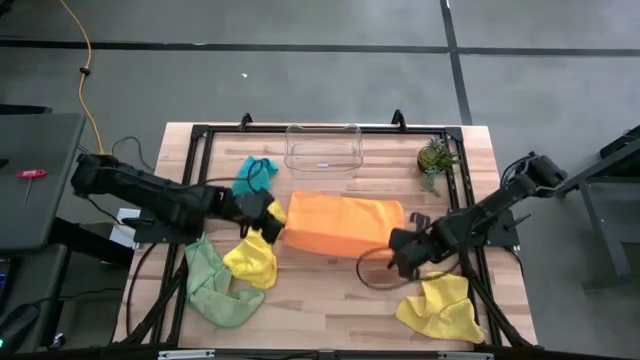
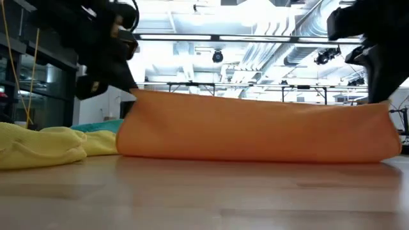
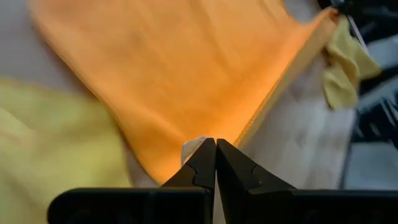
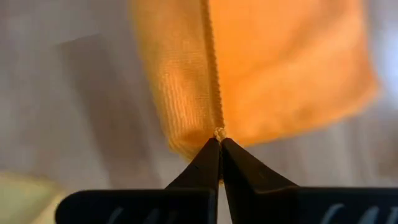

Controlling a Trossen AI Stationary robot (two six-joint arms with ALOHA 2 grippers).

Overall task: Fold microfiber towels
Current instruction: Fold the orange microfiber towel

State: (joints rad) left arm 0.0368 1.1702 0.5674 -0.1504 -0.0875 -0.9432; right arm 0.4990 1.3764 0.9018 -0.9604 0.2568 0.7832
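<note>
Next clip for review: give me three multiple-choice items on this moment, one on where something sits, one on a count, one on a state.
1. Where is the clear bin?
A. At the table's far edge, beyond the orange towel
B. Under the left arm
C. On the floor

2. How many yellow towels show in the high view?
A. None
B. Two
C. Four

3. How do the left gripper and right gripper stand?
A. Both wide open above the table
B. One holds the plant
C. Both shut on the orange towel

Key: 1 A, the bin sits past the towel. 2 B, one lies near the left arm, one near the right. 3 C, each wrist view shows shut jaws pinching an orange corner.
</note>
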